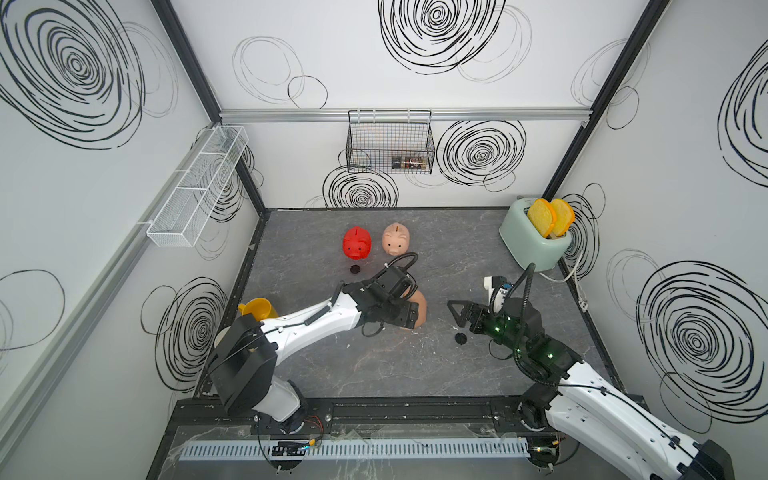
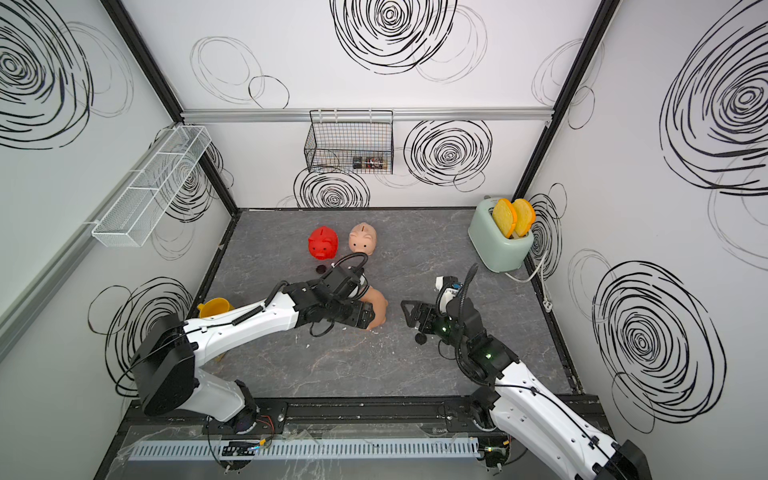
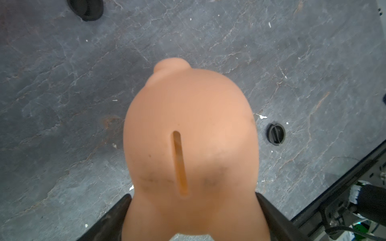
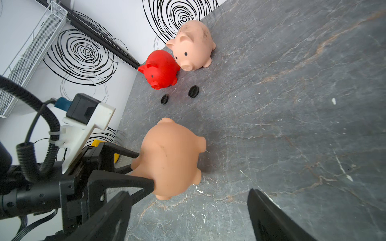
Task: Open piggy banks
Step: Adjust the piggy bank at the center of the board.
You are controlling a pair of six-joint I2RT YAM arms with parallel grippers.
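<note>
Holding the peach-tan pig (image 3: pixel 188 125) by its sides, the left gripper (image 4: pixel 146 170) is near the middle of the table (image 1: pixel 457 374) — the pig's coin slot (image 3: pixel 179 162) faces up. Close by, the right gripper (image 1: pixel 460 315) is wide and holds nothing; a black plug (image 1: pixel 460 338) lies next to it. Farther back, the red pig (image 1: pixel 356 243) and the pink pig (image 1: pixel 396 239) stand together, two more plugs (image 4: pixel 165 99) lying before them.

Left arm (image 1: pixel 309 322) and right arm (image 1: pixel 594 399): white shells, black joints, ribbed black conduit (image 1: pixel 528 286). Right pincer (image 1: pixel 457 313) black, triangular-framed; green wrist lights (image 1: pixel 496 329).
</note>
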